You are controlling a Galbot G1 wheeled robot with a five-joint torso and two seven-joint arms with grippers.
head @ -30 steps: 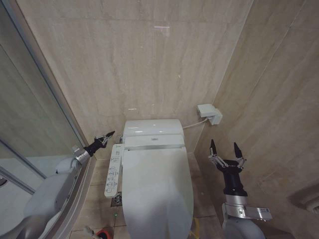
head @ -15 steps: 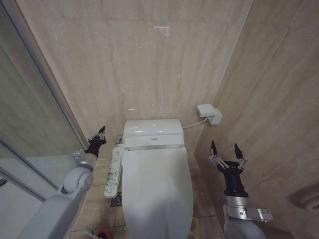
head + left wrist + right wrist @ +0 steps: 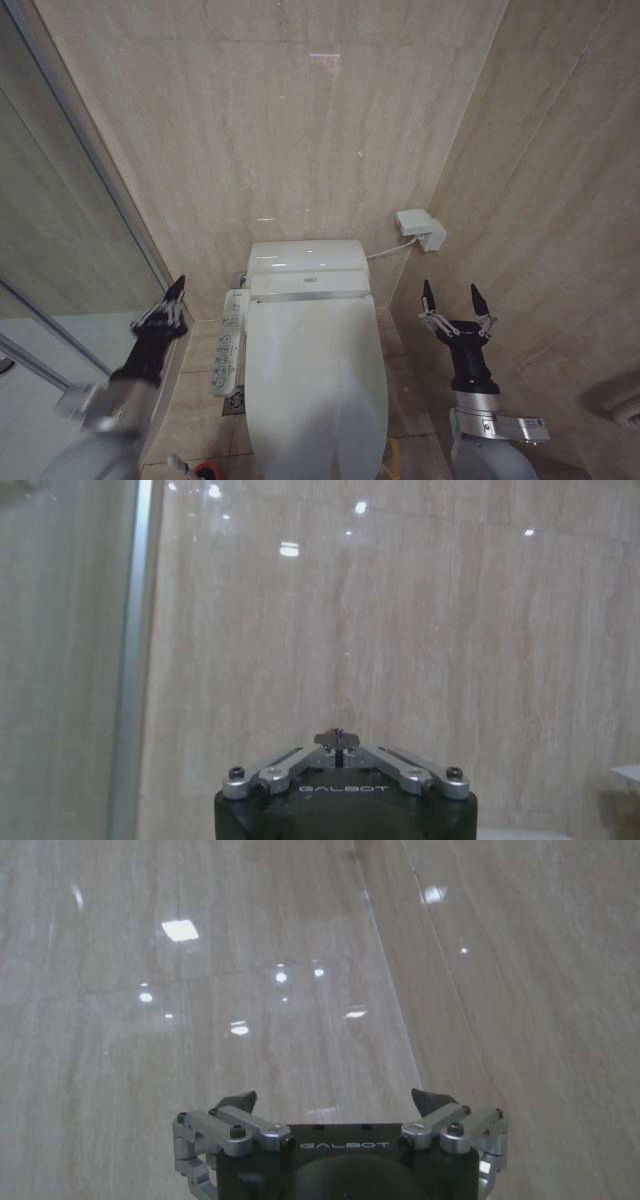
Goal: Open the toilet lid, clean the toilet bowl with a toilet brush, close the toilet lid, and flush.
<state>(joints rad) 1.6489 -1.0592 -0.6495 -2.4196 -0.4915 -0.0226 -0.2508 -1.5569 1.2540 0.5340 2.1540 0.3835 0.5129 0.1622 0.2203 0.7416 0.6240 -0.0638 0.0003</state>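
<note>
The toilet lid is a glossy white oval lying shut over the toilet bowl, which is hidden beneath it. Low at the head view's edge, left of the toilet, the toilet brush shows as a red cup with a thin white handle. My left gripper is raised beside the shower glass, left of the toilet, fingers shut and pointing level; in its wrist view the left gripper faces the beige wall. My right gripper stands open and empty, right of the toilet, and the right gripper faces the wall tiles.
A glass shower partition with a metal frame runs along the left. A control panel juts from the toilet's left side, above a floor drain. A white wall box with a cable sits to the right of the tank. The tiled wall is close on the right.
My left arm has swung left and up, away from the control panel toward the shower glass. The right arm and the lid have stayed put.
</note>
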